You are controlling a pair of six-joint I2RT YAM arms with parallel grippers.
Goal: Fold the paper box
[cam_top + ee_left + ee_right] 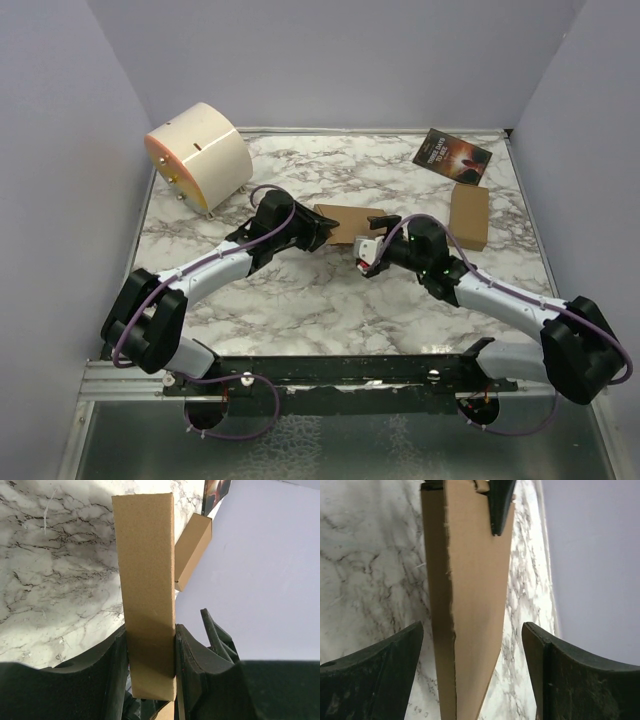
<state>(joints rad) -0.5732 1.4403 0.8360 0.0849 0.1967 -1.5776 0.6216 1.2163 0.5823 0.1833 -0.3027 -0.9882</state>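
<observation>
Left gripper (150,630) is clenched on the paper box (147,570), a plain brown cardboard mailer that here looks like a slim rectangular slab. Its black fingers (187,665) press flat against the card from both sides with no gap showing. That grip reads as an anchor: one end is pinned so the other arm can work on the opposite end without the box sliding or twisting.

Facing it, the right gripper (472,625) is released. Its dark fingers (385,670) stand wide on either side of the box's near end, the card runs down the middle of the gap, and neither finger touches it. The stance suggests it is lined up to close on that end, probably to press a panel home. A ragged cut edge runs along the card in the right wrist view, which looks like a flap seam not yet seated, so the folding is judged late but unfinished.

The box sits between the two grippers near the middle of the white marble-patterned table (300,300); whether it rests on the surface or is lifted cannot be told.

Farther out, a smaller, narrower brown cardboard box (469,215) lies well apart to the right. A dark printed booklet (452,155) lies near the far right corner, and a cream cylindrical drum (200,155) stands at the far left. All three are clear of the working space.
</observation>
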